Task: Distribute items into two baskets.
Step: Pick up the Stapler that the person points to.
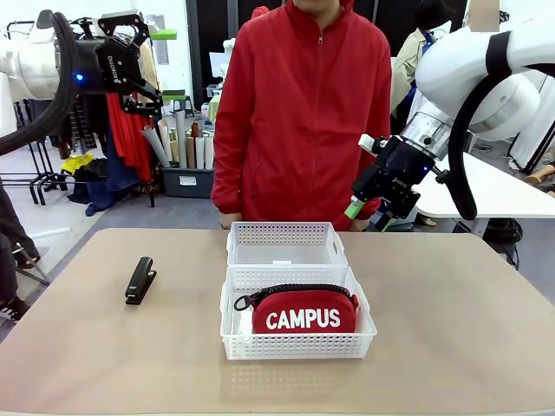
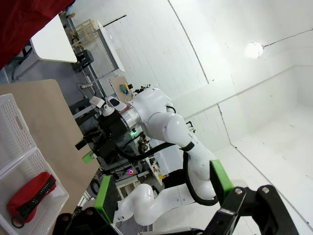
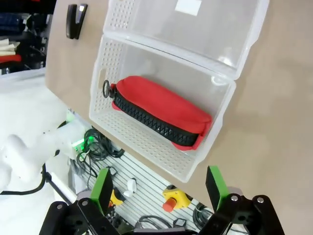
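While aloft, left fingers (image 2: 103,198) and right fingers (image 3: 101,188) wide, empty

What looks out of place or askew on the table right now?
Nothing is spilled or damaged. The black stapler lies on the bare table, left of the near basket and far basket, in neither. The red pouch sits squarely in the near one.
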### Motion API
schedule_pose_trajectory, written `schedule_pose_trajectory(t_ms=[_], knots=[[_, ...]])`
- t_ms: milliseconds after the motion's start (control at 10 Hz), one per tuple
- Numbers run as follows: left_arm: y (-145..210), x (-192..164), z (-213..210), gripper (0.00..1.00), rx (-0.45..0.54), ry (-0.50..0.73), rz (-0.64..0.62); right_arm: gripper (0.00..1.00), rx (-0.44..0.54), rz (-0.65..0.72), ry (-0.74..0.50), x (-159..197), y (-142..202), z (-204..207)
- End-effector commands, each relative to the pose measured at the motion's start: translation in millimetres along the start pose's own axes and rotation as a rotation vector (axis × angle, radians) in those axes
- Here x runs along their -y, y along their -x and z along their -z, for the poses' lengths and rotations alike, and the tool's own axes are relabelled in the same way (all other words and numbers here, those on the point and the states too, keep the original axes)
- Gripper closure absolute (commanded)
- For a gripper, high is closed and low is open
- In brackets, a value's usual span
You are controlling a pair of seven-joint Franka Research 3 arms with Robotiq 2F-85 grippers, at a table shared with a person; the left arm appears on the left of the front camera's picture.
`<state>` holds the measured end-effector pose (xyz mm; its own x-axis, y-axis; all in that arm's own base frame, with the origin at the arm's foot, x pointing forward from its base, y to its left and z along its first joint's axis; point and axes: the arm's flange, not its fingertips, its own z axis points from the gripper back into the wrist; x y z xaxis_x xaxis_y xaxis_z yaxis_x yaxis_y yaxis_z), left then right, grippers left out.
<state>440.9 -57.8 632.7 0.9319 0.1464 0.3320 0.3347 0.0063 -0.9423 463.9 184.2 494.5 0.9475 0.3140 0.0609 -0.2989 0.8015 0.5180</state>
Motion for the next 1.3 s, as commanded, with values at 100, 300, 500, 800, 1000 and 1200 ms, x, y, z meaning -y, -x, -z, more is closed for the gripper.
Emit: schedule_pose_trajectory(t_ms=[100, 300, 500, 800, 1000, 1200], knots=[[2, 1, 0, 0.0, 0.002, 0.004, 0.0, 0.0, 0.1, 0.097, -0.155, 5, -8, -5], [2, 1, 0, 0.0, 0.002, 0.004, 0.0, 0.0, 0.271, 0.249, -0.344, 32, -21, -40], [2, 1, 0, 0.0, 0.002, 0.004, 0.0, 0.0, 0.401, 0.324, -0.454, 52, -28, -74], [2, 1, 0, 0.0, 0.002, 0.004, 0.0, 0.0, 0.554, 0.358, -0.602, 85, -38, -143], [2, 1, 0, 0.0, 0.002, 0.004, 0.0, 0.0, 0.602, 0.335, -0.685, 94, -44, -183], [2, 1, 0, 0.0, 0.002, 0.004, 0.0, 0.0, 0.571, 0.332, -0.786, 106, -47, -204]])
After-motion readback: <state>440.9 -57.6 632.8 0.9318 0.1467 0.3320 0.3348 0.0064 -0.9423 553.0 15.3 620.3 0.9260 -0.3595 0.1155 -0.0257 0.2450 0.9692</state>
